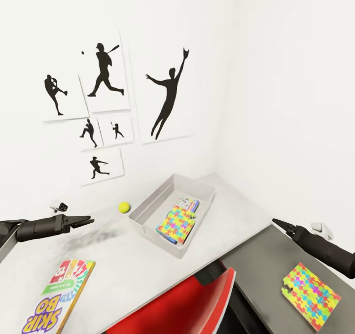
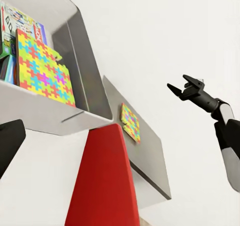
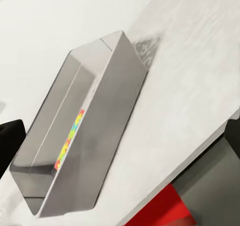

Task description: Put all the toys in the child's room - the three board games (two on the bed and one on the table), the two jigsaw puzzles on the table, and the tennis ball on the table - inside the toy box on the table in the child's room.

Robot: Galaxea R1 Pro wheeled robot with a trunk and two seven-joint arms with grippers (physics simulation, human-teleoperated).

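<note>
The toy box [image 1: 148,205] stands on the table [image 1: 123,260] by the wall corner. Inside it lies a jigsaw puzzle [image 1: 176,225] on top of a printed board game [image 1: 188,205]. The tennis ball [image 1: 124,206] rests just left of the box. A Skip-Bo board game [image 1: 59,294] lies near the table's front left. The second jigsaw puzzle [image 1: 311,294] lies on the lower dark cabinet top. My left gripper [image 1: 90,220] hovers open and empty left of the ball. Over the cabinet my right gripper [image 1: 276,222] is open and empty, pointing at the box [image 3: 110,111].
A red chair [image 1: 197,299] is tucked under the table's front edge. Baseball silhouette posters [image 1: 106,78] hang on the white wall behind. The walls close in behind and to the right of the box.
</note>
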